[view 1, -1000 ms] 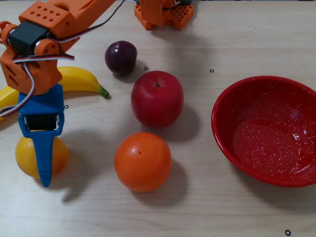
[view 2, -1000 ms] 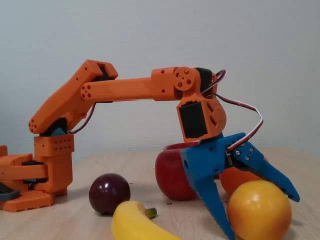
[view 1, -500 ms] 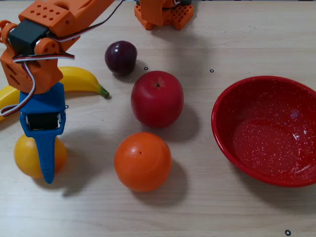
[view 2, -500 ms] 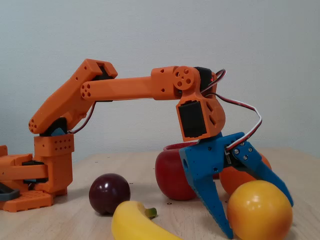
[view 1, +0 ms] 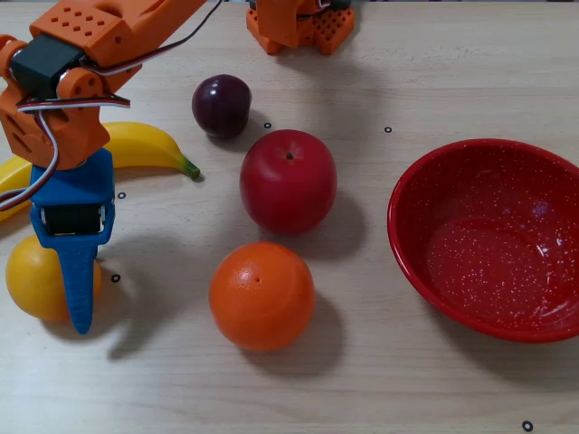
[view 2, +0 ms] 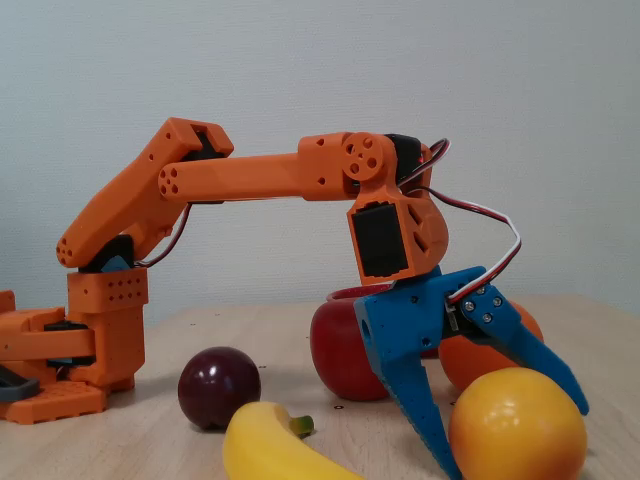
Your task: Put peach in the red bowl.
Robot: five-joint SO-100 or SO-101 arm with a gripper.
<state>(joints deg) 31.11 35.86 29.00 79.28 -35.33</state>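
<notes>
One round peach (view 2: 517, 425), no long axis, straddled by spread gripper (view 2: 510, 440).

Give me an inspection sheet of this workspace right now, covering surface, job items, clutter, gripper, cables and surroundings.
Surface: light wood table with small black ring marks.
Job's things: peach at the left edge of the overhead-looking fixed view; red bowl at the right, empty.
Clutter: apple, orange, plum, banana.
Gripper: blue gripper open, its fingers astride the peach; contact cannot be told.
Cables: wires loop from the wrist to the gripper.
Surroundings: plain pale wall; arm base on the table.
</notes>
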